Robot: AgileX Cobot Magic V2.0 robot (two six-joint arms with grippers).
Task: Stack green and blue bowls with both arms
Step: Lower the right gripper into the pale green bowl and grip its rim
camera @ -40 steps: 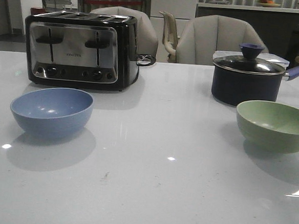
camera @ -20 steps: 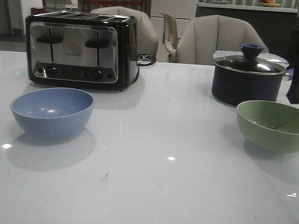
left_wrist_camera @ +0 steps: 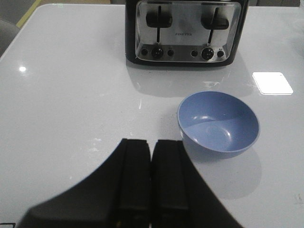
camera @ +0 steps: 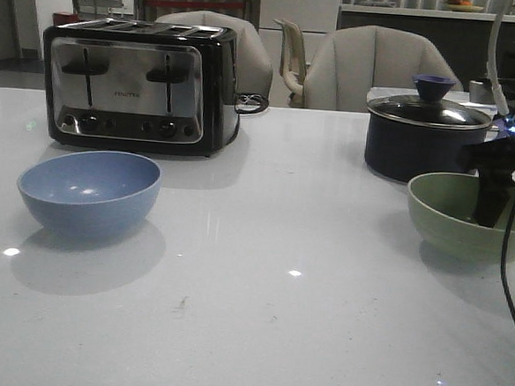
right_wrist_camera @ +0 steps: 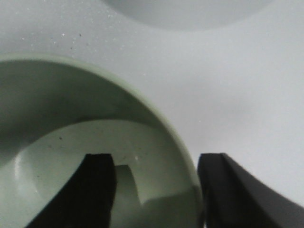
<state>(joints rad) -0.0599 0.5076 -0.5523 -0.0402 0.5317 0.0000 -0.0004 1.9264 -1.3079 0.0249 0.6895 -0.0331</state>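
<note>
- Black, the right claw [right_wrist_camera: 154, 190] stands with its fingers apart astride the rim of the green bowl [right_wrist_camera: 71, 156]: one finger [right_wrist_camera: 97, 190] inside the bowl, the other [right_wrist_camera: 228, 190] outside over the worktop [right_wrist_camera: 213, 71]. Whether either finger touches the rim I cannot tell.
- From the front, the right claw [camera: 494, 196] dips into the green bowl [camera: 450, 220] at its far-right side, and a thin black cable [camera: 508, 255] hangs down across the bowl's front.
- Just behind that claw stands a dark pot [camera: 425, 138] with a glass lid and a blue knob [camera: 433, 84], close behind the green bowl and not touching it.
- The left claw [left_wrist_camera: 151, 180] has its two fingers together, with only a thin seam between them and nothing held. It hangs above the bare worktop [left_wrist_camera: 71, 95].
- Just ahead of the left claw and a little to one side sits the blue bowl [left_wrist_camera: 218, 123], upright and empty, apart from the fingers.
- Beyond the blue bowl is the black and steel toaster [left_wrist_camera: 183, 33].
- The two bowls are well apart, the blue bowl [camera: 90, 190] on the robot's left and the green on its right.
</note>
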